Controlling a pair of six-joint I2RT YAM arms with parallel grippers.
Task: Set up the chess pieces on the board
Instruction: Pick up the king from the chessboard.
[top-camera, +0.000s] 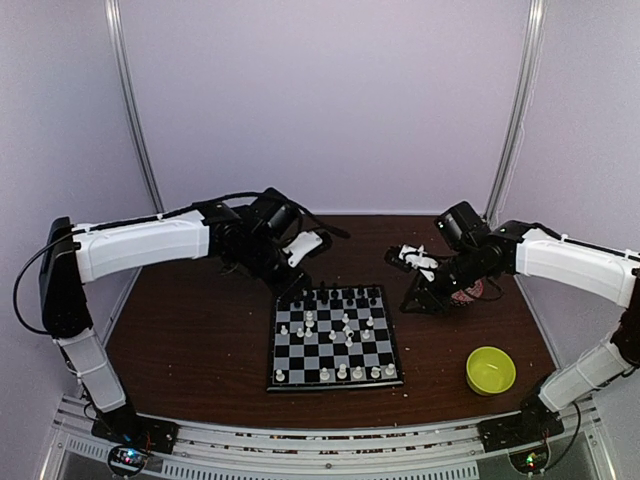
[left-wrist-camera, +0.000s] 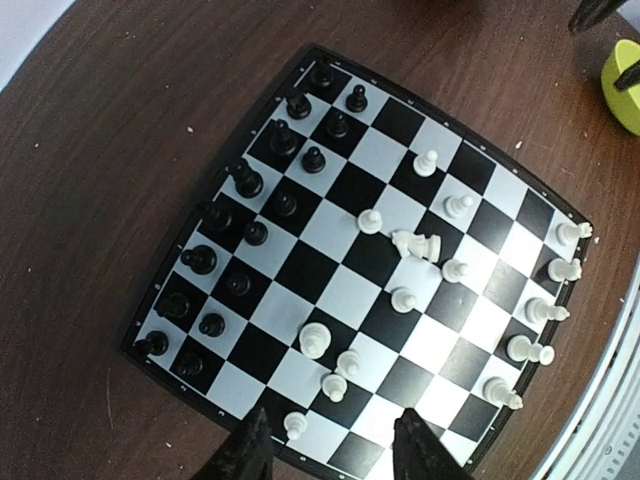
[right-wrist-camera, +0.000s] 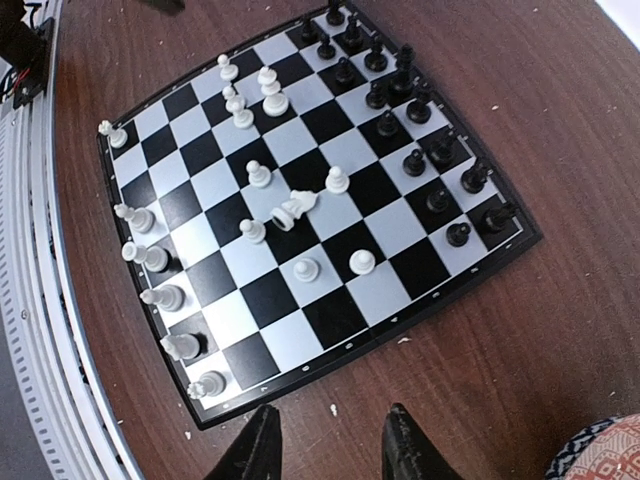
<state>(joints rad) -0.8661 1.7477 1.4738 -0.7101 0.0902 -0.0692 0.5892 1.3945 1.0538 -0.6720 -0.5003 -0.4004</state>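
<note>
The left fingers (left-wrist-camera: 246, 452) are spread wide with nothing between them, their dark tips hanging over the near rim of the board (left-wrist-camera: 310, 270). Just ahead of them, close to the gap, stands a small white pawn (left-wrist-camera: 295, 425), and a little farther on more white pieces (left-wrist-camera: 314, 340) are scattered loosely across the middle squares. Among these a toppled white piece (left-wrist-camera: 415, 242) lies on its side. Off to the right of these fingers a line of white figures stands along one edge, and far ahead to the left the black pieces (left-wrist-camera: 247, 182) fill two rows along the opposite edge

The right fingers (right-wrist-camera: 258, 447) are spread apart too and hold nothing. They hover over bare brown tabletop (right-wrist-camera: 470, 340), just outside the board's rim, with a pale crumb (right-wrist-camera: 333, 408) lying a little ahead of them. The same fallen piece lies well ahead of them near the middle of the board, the white edge row runs off to their left and the black rows sit at the far right. Just to the right of these fingers shows the edge of a red-patterned bowl (right-wrist-camera: 600, 450)

From above, the board lies flat at the middle of the tabletop between both arms, and a yellow-green bowl (top-camera: 490, 370) stands apart from it on the right arm's side
</note>
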